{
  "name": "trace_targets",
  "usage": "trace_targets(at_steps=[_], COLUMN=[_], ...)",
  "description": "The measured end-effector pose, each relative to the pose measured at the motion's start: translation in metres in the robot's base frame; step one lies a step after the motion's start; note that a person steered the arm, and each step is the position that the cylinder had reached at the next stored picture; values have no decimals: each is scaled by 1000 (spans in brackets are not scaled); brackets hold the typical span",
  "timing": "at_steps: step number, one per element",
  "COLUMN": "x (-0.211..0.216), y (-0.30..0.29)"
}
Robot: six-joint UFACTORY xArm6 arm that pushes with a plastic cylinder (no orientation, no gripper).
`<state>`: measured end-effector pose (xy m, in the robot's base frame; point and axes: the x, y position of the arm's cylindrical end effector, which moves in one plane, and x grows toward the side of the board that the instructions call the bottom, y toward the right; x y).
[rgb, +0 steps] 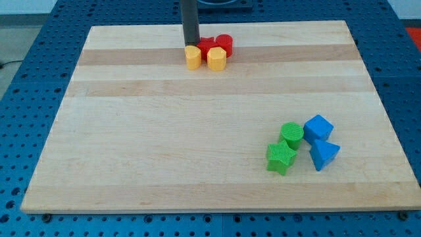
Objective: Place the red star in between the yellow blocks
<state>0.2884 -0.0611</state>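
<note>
The red star (206, 46) sits near the view's top, just behind and between two yellow blocks: one yellow block (193, 58) on its left and a yellow hexagon (217, 58) on its right. A red cylinder (224, 44) touches the star on its right. My tip (191, 46) stands at the star's left edge, just above the left yellow block, touching or nearly touching both.
On the wooden board (164, 145), a cluster lies at the lower right: a green cylinder (292, 135), a green star (281, 158), a blue cube (318, 127) and a blue triangular block (323, 154).
</note>
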Motion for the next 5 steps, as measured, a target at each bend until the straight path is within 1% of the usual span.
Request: trace_targets(at_steps=[1, 2, 3, 5], x=[-26, -76, -80, 5], y=[-12, -6, 40, 34])
